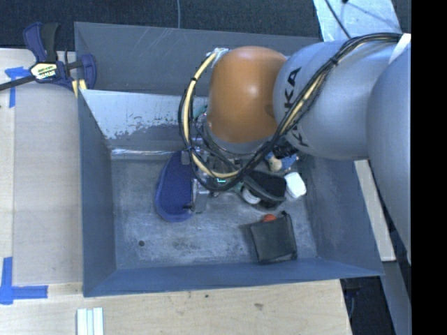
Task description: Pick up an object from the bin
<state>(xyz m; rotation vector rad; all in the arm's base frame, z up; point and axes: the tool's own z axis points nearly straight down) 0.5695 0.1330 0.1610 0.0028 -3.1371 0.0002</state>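
Reaching in from the right, the arm (349, 96) hangs low over the middle of the grey metal bin (98, 187), its orange wrist cover (241, 93) hiding much of what lies beneath. Yellow and black cables (190, 110) loop round the cover's left side. Under the cover the tool (200, 195) stands close to the bin's floor, at the right edge of a blue rounded object (173, 189). That object is oval and soft-looking and lies left of centre on the floor, with its long side running from the back wall toward the front. The tool appears to touch it or stand just beside it; which of the two cannot be made out. Whether the tool is released or clenched cannot be told either, since the wrist hides it from above.

Right of the tool, partly under the arm, lies a black and white thing (269, 187) with a white block (295, 185) at its end. Nearer the front wall sits a dark square block (274, 241), lying flat, with a small orange piece (269, 218) at its back edge.
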